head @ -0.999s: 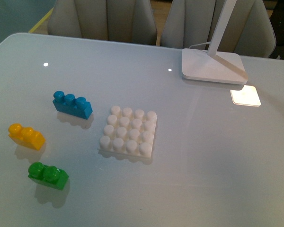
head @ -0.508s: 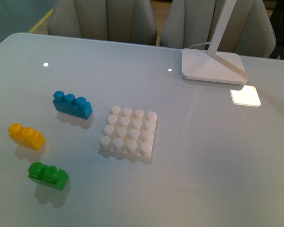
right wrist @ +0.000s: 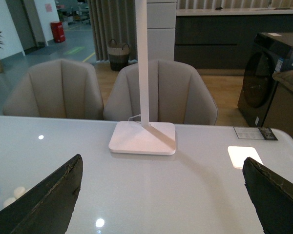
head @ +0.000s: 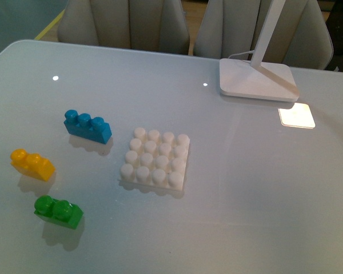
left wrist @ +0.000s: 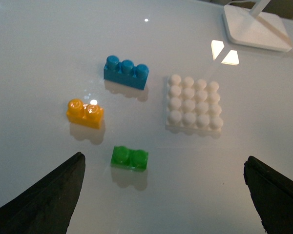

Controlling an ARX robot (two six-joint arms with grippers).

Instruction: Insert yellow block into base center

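Pick-up not begun: yellow block [head: 32, 164] sits left of the base [head: 156, 159] (studs bare). Left gripper [left wrist: 163, 161] and right gripper [right wrist: 162, 163] gape empty; the left one likely grasps next.

Two beige chairs [right wrist: 158, 90] stand behind the glossy white table [head: 263, 188].

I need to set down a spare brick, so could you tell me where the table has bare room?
The widest bare stretch of table lies right of the white base, in front of the lamp foot. Behind the blue brick is bare too. The left is crowded: yellow block, green brick and blue brick sit close beside the base.
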